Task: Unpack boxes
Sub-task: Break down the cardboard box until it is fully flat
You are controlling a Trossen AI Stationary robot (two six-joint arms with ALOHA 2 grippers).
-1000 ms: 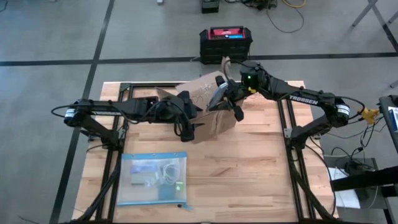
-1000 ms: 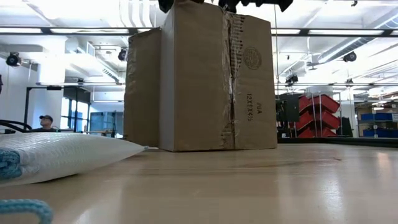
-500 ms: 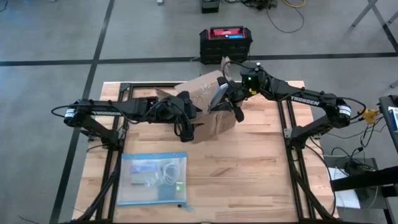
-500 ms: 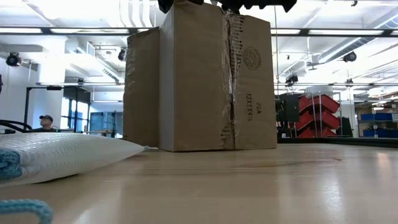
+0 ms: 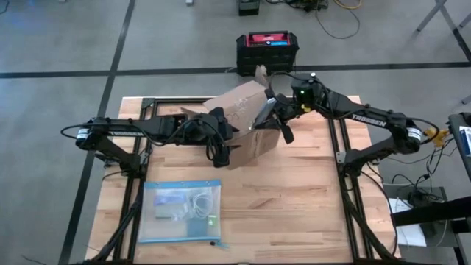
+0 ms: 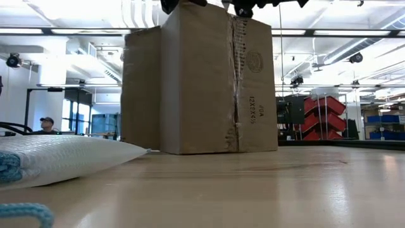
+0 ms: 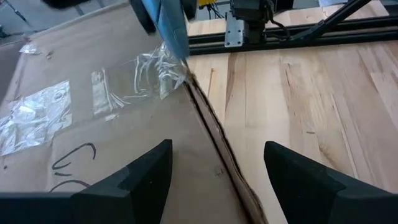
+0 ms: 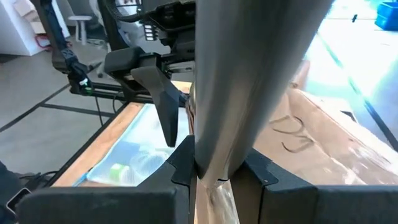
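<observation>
The brown cardboard box (image 5: 246,143) stands upright on the table's middle (image 6: 202,82), flaps open. A flat grey-blue thing (image 5: 259,114) rises slanting out of its top, and my right gripper (image 8: 214,171), which comes in from the far right (image 5: 269,109), is shut on it. My left gripper (image 7: 227,168) is open at the box's left side (image 5: 219,143). One finger is over the taped cardboard (image 7: 93,137) and the other is over the bare table, with a cardboard edge (image 7: 211,137) running between them. My left gripper: I cannot tell whether its fingers touch the cardboard. My right gripper pinches the flat grey-blue thing (image 8: 217,149) between its two fingers. It comes almost level from the table's far right. The thing stretches forward past the fingers (image 8: 249,68) and slants above the box's opening; its other end is hidden.
A clear blue-edged bag (image 5: 180,210) holding small parts lies at the near left and bulks large in the low view (image 6: 63,158). A black crate with a red top (image 5: 266,48) sits on the floor beyond the far edge. Bare wood lies at the near right.
My right gripper has drawn back a little toward the table's far right, still shut on the grey-blue thing. The box has shifted slightly with it, and its far flap has swung a little. My left gripper has kept still.
</observation>
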